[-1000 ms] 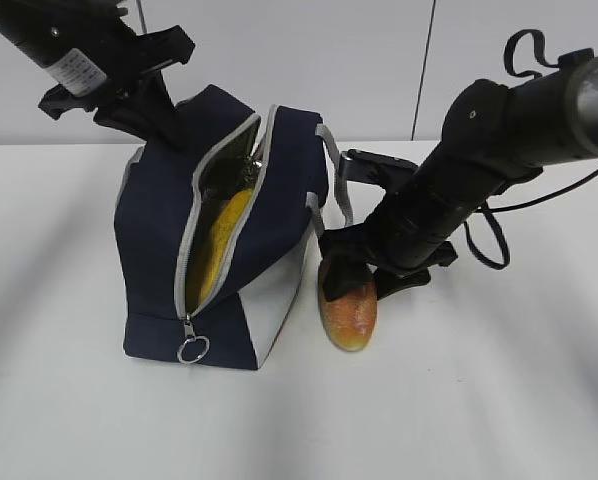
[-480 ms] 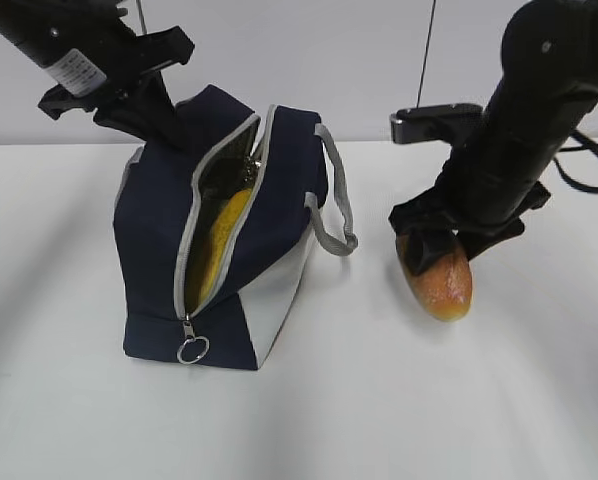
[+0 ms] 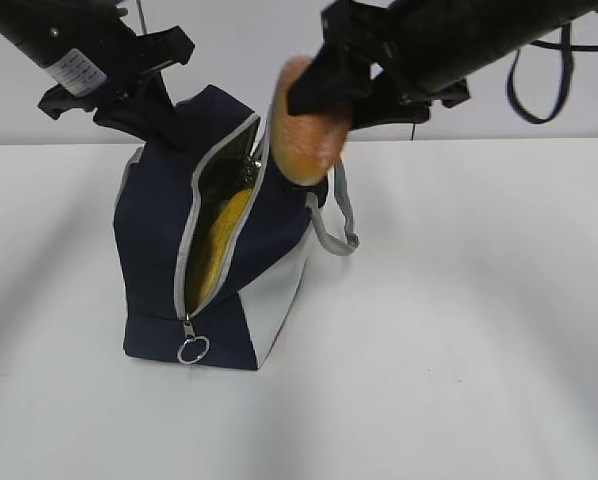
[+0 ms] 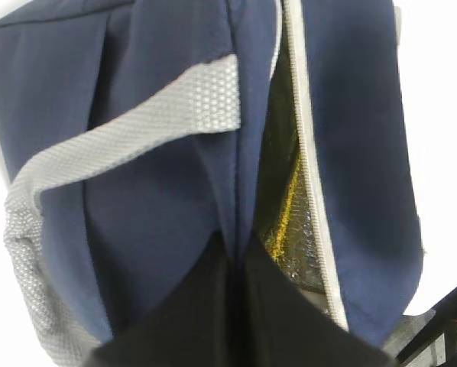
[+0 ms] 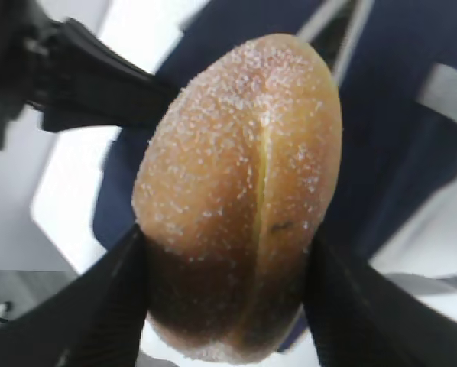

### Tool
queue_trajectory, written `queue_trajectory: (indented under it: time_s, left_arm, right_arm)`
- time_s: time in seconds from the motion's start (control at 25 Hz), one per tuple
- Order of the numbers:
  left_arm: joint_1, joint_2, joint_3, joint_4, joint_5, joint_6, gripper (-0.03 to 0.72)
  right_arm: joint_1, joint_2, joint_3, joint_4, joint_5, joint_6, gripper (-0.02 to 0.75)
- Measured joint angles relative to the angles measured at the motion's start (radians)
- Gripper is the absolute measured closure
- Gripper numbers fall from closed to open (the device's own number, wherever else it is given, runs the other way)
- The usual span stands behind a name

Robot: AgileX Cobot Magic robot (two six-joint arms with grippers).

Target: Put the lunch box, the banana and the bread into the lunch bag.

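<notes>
The navy lunch bag (image 3: 154,250) stands on the white table with its zipper wide open. The yellow banana (image 3: 224,240) lies inside against the silver lining. My left gripper (image 3: 167,122) is shut on the bag's upper edge beside the opening; in the left wrist view its jaws (image 4: 234,248) pinch the navy fabric (image 4: 160,199). My right gripper (image 3: 321,98) is shut on the golden bread (image 3: 301,135) and holds it in the air just to the right of the opening. In the right wrist view the bread (image 5: 244,176) fills the gap of that gripper (image 5: 225,260). The lunch box is out of view.
A grey strap handle (image 3: 335,215) hangs off the bag's right side, under the bread. The zipper's ring pull (image 3: 192,350) lies at the bag's front foot. The white table (image 3: 459,330) stretches right and in front of the bag. A pale wall stands behind.
My right gripper has lifted the bread off the table to the right of the bag and carried it up and left, to the bag's upper right side. The left gripper and bag have stayed put.
</notes>
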Motion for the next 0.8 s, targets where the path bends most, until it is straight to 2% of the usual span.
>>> queue_trajectory:
  time_s: [0.08,0.16,0.28,0.48,0.8]
  left_arm:
    - [0.0,0.0,0.0,0.0,0.0,0.0,0.691]
    - [0.0,0.0,0.0,0.0,0.0,0.0,0.691]
    - [0.0,0.0,0.0,0.0,0.0,0.0,0.691]
    - [0.0,0.0,0.0,0.001,0.0,0.0,0.691]
    - [0.0,0.0,0.0,0.003,0.0,0.0,0.691]
  right_arm:
    - [0.002,0.036,-0.003,0.168,-0.006,-0.082,0.309]
    - [0.003,0.09,-0.004,0.282,-0.016,-0.134,0.309]
    - [0.004,0.177,-0.022,0.389,-0.026,-0.175,0.309]
    - [0.004,0.29,-0.084,0.437,-0.04,-0.188,0.309]
    - [0.004,0.37,-0.101,0.443,-0.028,-0.191,0.291]
